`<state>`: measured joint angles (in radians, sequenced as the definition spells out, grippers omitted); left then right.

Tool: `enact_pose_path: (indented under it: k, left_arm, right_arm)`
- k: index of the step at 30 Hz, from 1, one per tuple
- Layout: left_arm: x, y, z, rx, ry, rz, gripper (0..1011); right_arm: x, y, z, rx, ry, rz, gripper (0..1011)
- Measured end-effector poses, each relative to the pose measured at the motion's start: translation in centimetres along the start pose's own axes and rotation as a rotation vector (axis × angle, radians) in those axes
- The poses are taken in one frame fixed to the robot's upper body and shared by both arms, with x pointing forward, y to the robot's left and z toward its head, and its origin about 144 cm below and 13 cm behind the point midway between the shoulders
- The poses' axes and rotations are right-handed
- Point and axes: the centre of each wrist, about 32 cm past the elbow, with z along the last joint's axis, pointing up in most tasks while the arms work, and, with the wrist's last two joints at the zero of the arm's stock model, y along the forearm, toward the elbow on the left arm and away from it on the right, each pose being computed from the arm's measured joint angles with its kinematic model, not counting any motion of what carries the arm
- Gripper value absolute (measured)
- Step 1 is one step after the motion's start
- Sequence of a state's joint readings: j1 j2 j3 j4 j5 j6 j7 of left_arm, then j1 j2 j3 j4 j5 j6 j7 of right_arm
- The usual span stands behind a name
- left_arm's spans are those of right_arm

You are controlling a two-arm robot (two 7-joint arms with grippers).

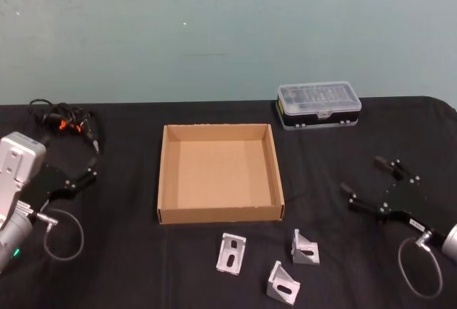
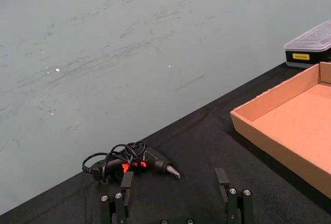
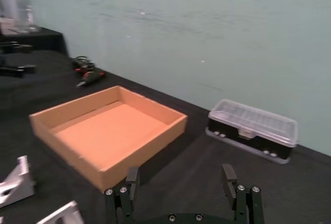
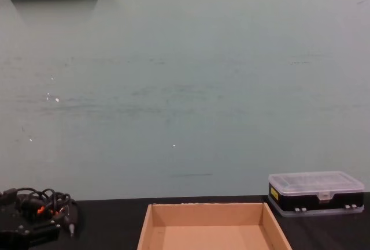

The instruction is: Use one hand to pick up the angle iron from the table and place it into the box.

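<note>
Three silver angle irons lie on the black table in front of the box: one on the left, one on the right and one nearest me. The tan cardboard box stands empty at the table's middle. My right gripper hovers open to the right of the box and the angle irons, with nothing between its fingers. In the right wrist view the gripper faces the box, with two angle irons near it. My left gripper hovers open at the far left.
A black case with a clear lid sits behind the box's right corner. A black hand tool with a coiled cable lies at the back left, just beyond the left gripper. A green wall rises behind the table.
</note>
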<state>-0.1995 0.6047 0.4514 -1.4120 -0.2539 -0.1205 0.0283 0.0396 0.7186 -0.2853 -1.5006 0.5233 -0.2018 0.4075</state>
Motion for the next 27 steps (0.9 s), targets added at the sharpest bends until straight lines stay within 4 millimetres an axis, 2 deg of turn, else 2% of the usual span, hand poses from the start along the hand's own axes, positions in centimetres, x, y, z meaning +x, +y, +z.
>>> enact_pose_path:
  k: [11, 27]
  left_arm:
    - [0.0, 0.0, 0.0, 0.000, 0.000, 0.000, 1000]
    - [0.0, 0.0, 0.0, 0.000, 0.000, 0.000, 1000]
  right_arm:
    - [0.2, -0.7, 0.1, -0.008, 0.005, 0.164, 1004]
    - [0.3, 0.7, -0.1, -0.051, -0.002, 0.312, 1004]
